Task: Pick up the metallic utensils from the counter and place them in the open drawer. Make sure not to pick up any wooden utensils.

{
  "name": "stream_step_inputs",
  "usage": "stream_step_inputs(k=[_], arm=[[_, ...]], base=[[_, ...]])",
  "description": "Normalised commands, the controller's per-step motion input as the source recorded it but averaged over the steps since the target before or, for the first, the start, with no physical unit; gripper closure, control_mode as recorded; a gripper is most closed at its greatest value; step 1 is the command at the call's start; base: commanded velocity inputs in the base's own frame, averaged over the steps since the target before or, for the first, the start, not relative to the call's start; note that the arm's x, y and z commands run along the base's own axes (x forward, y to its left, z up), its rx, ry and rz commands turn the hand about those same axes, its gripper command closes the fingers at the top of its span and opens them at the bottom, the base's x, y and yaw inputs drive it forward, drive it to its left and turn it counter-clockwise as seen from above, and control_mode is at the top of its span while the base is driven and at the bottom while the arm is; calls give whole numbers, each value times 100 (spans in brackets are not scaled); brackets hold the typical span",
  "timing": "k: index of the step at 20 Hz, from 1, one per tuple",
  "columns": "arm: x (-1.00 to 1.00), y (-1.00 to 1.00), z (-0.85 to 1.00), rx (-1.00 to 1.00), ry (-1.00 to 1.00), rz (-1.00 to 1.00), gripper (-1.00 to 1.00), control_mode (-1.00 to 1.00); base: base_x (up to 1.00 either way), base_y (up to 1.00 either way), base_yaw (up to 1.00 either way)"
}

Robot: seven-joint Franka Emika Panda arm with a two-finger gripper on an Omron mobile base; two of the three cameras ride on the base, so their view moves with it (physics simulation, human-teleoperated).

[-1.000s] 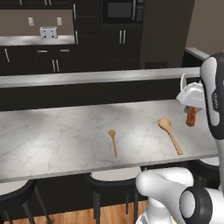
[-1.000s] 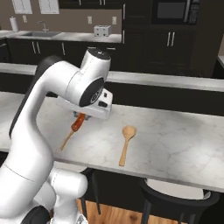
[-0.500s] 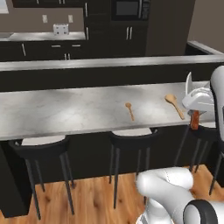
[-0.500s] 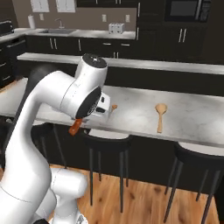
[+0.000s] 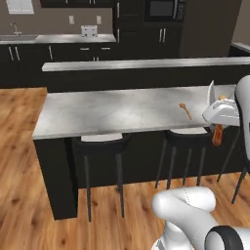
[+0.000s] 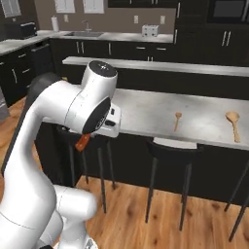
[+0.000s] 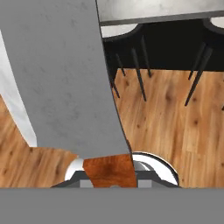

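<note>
We saw the gripper (image 5: 217, 126) clenched on a metal-bladed utensil (image 7: 65, 78). In the hand view its broad grey blade ran from the bottom centre to the upper left of the frame, and its reddish-brown handle sat at the bottom edge between the finger tips. In the left base view that handle hung below the white hand at the right edge of the frame. In the right base view it poked out at the left centre, under the arm's big joint. We judged the grip was taken at the handle so that the blade could lead into the drawer, with the piece carried clear of the counter's edge so nothing got knocked.

The counter (image 5: 122, 110) stretched across the middle of both base views, with black stools (image 5: 100, 139) tucked beneath it. On it lay a small wooden spoon (image 6: 178, 120) and a larger wooden spoon (image 6: 234, 124) at the right of the right base view, well apart from the hand. We judged them rightly left alone, since the task forbade wooden pieces.

The hand view looked down on bare wood floor (image 7: 175, 113), so we judged the carry to the drawer was under way and the drop not yet made.
</note>
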Motion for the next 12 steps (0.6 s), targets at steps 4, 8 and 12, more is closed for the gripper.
stream_step_inputs(k=[4,8,12], arm=[[0,0,0,0,0,0,100,100],[0,0,0,0,0,0,100,100],[0,0,0,0,0,0,100,100]], base=[[1,100,0],[13,100,0],[18,100,-7]])
